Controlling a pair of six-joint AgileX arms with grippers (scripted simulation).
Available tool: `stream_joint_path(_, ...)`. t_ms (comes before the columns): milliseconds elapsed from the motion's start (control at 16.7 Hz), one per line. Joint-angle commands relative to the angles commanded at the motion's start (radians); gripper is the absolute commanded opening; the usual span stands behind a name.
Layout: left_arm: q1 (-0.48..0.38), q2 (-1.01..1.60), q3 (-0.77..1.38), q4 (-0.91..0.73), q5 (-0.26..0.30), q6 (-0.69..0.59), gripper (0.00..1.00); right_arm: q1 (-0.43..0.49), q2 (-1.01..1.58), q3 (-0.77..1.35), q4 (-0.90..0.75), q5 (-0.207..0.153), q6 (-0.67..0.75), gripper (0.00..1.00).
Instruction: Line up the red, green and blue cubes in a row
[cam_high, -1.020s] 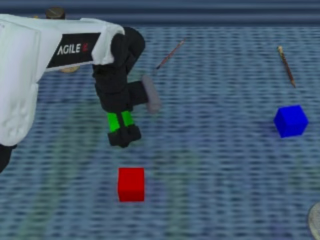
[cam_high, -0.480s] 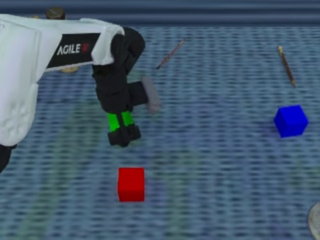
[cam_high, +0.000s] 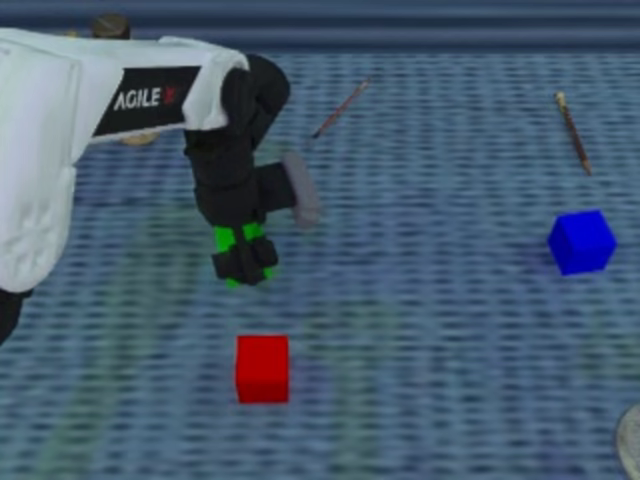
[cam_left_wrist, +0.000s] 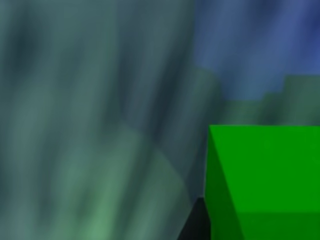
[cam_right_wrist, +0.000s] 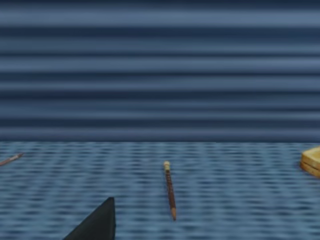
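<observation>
Carrying the small bright green cube (cam_high: 232, 238).
Clamped in left gripper (cam_high: 243, 262) fingers, twelve o'clock of small bright red cube (cam_high: 262, 368), for lining up.

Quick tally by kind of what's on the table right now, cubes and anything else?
Cubes: 3, namely the bright red cube, the deep blue cube and the bright green cube held in the left gripper
Thin brown pencils: 2
Total cubes and pencils: 5
</observation>
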Motion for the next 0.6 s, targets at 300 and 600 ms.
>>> stream_joint_path(300,0.0,0.0,0.0,0.0,0.0,0.0,0.0,0.0,0.0,0.0,0.0,0.0,0.0,1.0)
stream_joint_path(600,-0.004,-0.033,0.016,-0.035,0.012,-0.007,0.0,0.0,0.0,0.0,0.0,0.0,0.0,1.0)
